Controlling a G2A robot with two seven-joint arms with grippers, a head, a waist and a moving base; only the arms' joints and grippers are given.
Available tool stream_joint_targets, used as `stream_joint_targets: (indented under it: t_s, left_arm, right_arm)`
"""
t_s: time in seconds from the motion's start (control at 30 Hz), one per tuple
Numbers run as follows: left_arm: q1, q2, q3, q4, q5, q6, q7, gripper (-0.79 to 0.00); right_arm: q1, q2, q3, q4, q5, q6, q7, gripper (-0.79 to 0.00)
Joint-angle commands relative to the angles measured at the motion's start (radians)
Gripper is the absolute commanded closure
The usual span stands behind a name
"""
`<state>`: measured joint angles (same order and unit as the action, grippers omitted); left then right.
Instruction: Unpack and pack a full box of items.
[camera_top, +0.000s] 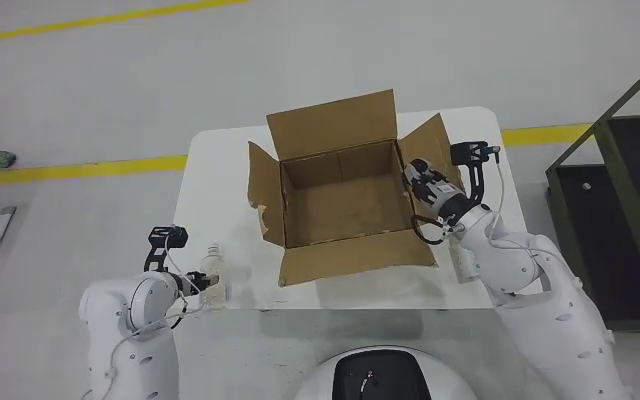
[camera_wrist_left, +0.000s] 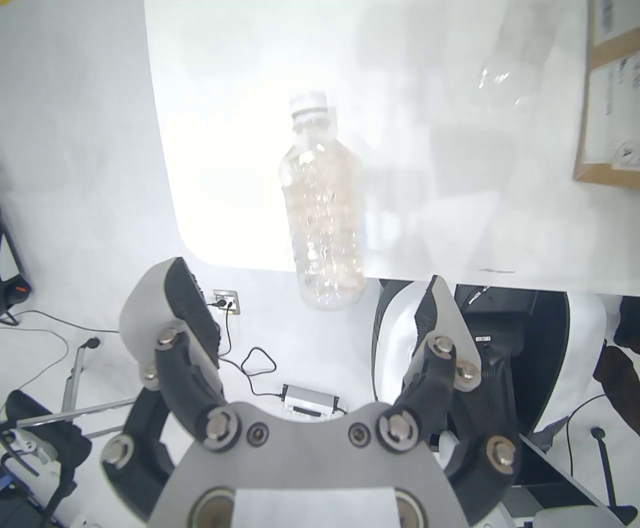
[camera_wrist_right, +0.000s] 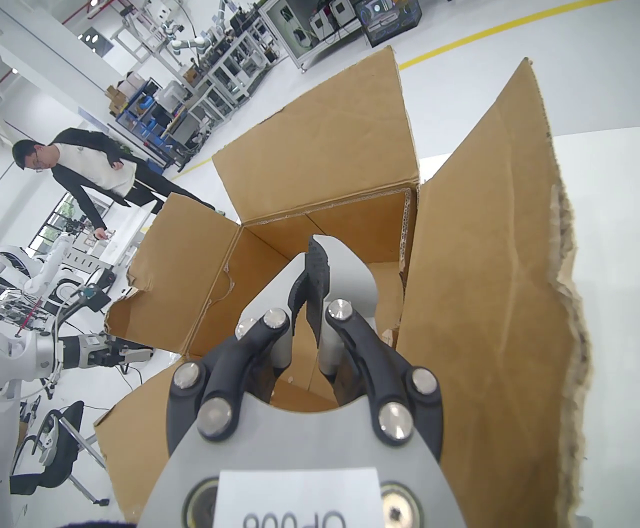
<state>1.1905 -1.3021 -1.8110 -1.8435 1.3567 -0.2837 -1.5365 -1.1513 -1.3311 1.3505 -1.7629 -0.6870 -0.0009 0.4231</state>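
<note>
Altogether one bottle (camera_wrist_left: 322, 210), one open box (camera_top: 335, 165), left pincer (camera_wrist_left: 306, 290), right pincer (camera_wrist_right: 316, 260).

The brown cardboard box (camera_top: 345, 205) sits open in the middle of the table (camera_top: 220, 160), all four flaps splayed outward. Off to my left, a clear plastic bottle (camera_top: 212, 273) with a white cap lies on its side at the table's near edge.

Left gripper (camera_wrist_left: 310, 286) spread wide, holding nothing; right gripper (camera_wrist_right: 316, 270) pressed fully closed

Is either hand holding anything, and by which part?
Nothing is held. The left hand is open, short of the bottle lying at the table edge; the right hand is shut empty by the box.
</note>
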Motion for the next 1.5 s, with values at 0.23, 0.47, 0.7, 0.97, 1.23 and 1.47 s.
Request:
stream_joint_targets:
  t_s: [0.23,0.47,0.7,0.97,1.23,1.47]
  left_arm:
    - [0.025,0.023,0.01,0.068,-0.046,0.082,0.001,-0.785]
    - [-0.006,0.032,0.054,0.097,-0.042,0.152,0.001,-0.785]
    - [-0.021,0.038,0.091,0.15,-0.022,0.158,0.044,-0.785]
    - [-0.055,0.044,0.13,0.235,0.024,0.16,0.111,-0.785]
    - [-0.051,0.05,0.156,0.268,0.058,0.161,0.144,-0.785]
    - [-0.054,0.053,0.173,0.281,0.052,0.168,0.147,-0.785]
  right_arm:
    - [0.001,0.002,-0.004,0.002,0.002,0.006,0.006,0.0]
    - [-0.003,0.006,0.002,0.001,-0.004,0.012,0.015,0.0]
    - [-0.003,0.008,0.003,-0.002,-0.006,0.014,0.016,0.0]
    - [-0.008,0.011,0.007,-0.003,-0.006,0.013,0.018,0.0]
    - [-0.01,0.014,0.011,-0.006,-0.006,0.016,0.019,0.0]
    - [-0.008,0.016,0.012,-0.007,-0.006,0.017,0.023,0.0]
